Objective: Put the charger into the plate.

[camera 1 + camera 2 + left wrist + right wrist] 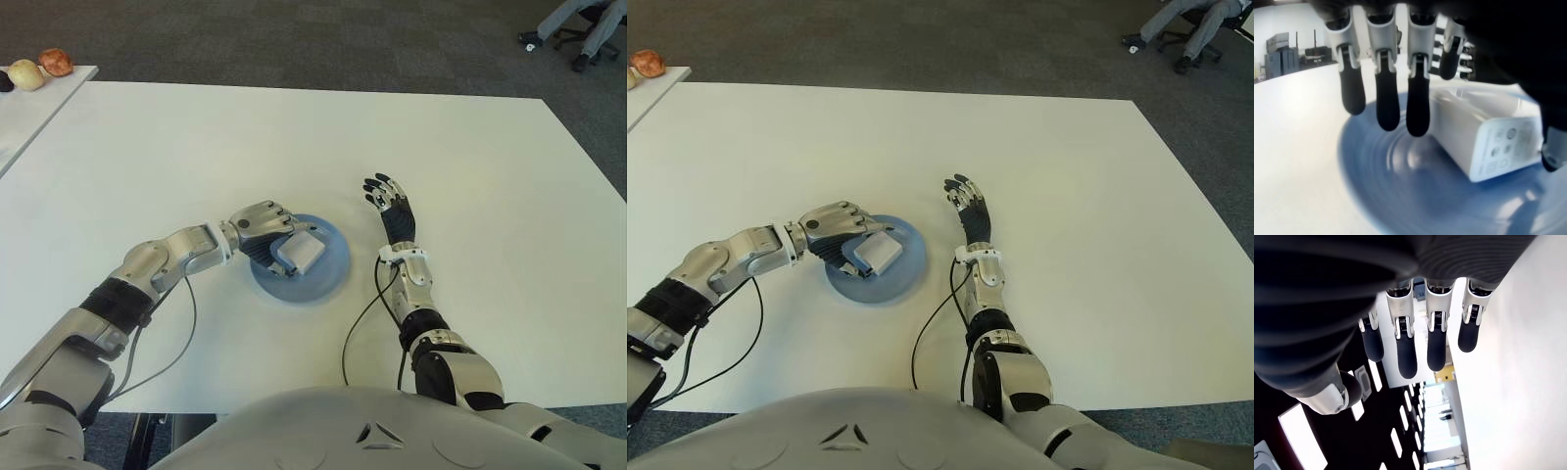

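Over the plate [333,274], left hand [263,227] cups charger [300,253].

One white charger [300,254], one blue plate [328,276], two robot hands, left [263,227] and right [390,199], on one counter [294,137].

The left hand [263,227] reaches inward with fingers [1386,105] loosely curled downward; the right hand [390,201] lies extended forward, fingers loosely curled.
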{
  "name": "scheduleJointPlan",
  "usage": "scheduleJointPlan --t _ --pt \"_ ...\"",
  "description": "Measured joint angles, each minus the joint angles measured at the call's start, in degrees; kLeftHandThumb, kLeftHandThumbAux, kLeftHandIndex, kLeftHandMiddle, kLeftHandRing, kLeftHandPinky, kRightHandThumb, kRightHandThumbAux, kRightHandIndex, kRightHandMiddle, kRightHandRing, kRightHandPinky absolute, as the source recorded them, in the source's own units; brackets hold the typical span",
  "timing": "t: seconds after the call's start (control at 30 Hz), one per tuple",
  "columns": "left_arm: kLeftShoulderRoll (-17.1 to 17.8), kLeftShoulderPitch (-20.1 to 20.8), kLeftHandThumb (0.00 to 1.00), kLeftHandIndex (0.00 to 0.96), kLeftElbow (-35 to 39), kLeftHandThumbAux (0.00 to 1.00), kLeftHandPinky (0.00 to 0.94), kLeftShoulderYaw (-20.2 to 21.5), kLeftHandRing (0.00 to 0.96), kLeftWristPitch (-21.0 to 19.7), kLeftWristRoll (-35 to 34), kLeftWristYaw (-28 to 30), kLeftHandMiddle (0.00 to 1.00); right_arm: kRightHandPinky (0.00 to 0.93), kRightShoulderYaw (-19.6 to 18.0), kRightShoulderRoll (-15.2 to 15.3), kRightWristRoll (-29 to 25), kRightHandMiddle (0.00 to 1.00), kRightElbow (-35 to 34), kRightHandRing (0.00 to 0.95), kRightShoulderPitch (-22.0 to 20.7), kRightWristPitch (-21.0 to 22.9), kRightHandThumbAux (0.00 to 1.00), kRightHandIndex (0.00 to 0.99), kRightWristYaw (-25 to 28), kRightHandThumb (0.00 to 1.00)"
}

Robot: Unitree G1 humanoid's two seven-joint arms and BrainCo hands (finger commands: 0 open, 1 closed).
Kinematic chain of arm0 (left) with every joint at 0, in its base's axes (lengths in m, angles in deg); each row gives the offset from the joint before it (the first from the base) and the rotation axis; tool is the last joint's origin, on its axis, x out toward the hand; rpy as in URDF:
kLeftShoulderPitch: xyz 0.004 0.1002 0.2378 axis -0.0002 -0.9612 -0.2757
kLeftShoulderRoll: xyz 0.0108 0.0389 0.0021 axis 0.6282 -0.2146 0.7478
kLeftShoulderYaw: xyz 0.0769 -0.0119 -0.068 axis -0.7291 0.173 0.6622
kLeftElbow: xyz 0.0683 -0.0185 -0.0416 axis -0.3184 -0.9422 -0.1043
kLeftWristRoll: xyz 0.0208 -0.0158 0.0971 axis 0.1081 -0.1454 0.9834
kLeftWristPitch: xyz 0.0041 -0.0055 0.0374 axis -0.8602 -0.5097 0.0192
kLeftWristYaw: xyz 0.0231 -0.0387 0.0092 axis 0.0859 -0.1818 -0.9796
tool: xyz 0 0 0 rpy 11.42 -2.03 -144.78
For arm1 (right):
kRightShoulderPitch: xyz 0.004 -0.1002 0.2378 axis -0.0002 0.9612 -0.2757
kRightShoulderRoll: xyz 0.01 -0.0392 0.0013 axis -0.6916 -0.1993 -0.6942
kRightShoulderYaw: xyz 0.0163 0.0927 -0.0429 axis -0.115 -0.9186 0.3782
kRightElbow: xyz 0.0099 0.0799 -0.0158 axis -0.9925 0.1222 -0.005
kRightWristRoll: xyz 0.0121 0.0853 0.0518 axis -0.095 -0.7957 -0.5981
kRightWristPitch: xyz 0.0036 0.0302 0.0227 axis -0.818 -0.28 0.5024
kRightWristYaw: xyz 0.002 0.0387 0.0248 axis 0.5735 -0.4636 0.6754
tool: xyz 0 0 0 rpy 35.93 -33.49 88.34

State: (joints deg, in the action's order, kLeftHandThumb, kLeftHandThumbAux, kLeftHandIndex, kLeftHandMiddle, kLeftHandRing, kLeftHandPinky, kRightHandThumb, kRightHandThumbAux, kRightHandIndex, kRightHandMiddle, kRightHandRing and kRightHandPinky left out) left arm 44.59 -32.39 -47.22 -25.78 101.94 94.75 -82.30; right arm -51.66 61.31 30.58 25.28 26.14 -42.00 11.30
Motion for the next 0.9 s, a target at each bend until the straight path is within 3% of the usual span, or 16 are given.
scheduleJointPlan --t 0.9 --pt "2.1 -0.9 0.212 0.000 4.8 0.174 0.000 0.4 0.000 -1.0 2.3 3.5 0.000 0.215 0.0 0.0 0.2 0.289 0.4 0.239 -0.1 -0.5 0.601 0.196 0.1 0.000"
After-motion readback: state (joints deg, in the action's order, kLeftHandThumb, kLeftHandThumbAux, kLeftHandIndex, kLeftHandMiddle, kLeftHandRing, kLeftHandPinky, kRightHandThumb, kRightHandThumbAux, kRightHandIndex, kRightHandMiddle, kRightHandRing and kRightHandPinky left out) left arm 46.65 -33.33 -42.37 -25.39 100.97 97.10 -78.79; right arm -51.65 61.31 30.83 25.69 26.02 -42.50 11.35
